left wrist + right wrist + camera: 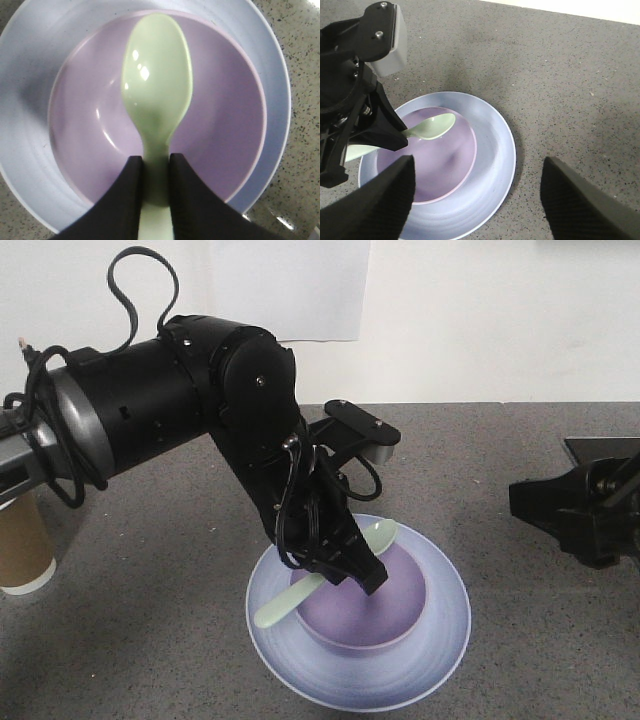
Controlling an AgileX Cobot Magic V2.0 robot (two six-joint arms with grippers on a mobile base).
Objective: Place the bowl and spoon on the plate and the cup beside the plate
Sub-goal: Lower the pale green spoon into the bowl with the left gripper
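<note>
Left wrist-mounted view is showing the spoon (157, 95) being gripped at its neck by the left tool (156, 167), whose two dark fingers are clenching the handle from both sides. The oval head is hanging over the middle of the bowl (85, 125), seemingly so that it can be let go straight into the hollow. Whether it is touching the bowl's floor I cannot tell.

The bowl is sitting inside the plate (30, 65), roughly centred. That is leaving little flat rim for the spoon, which is probably why the bowl is being used as its resting place.

The cup (22, 540) is standing upside down at the left edge of the worktop (540, 640), well apart from the plate and partly hidden behind the left arm. It is likely waiting its turn. The right tool (477, 190) is hovering to the right of the plate with fingers spread wide and nothing between them, apparently parked clear of the work.

Counting: one spoon, one bowl, one plate, one cup, two tools.
</note>
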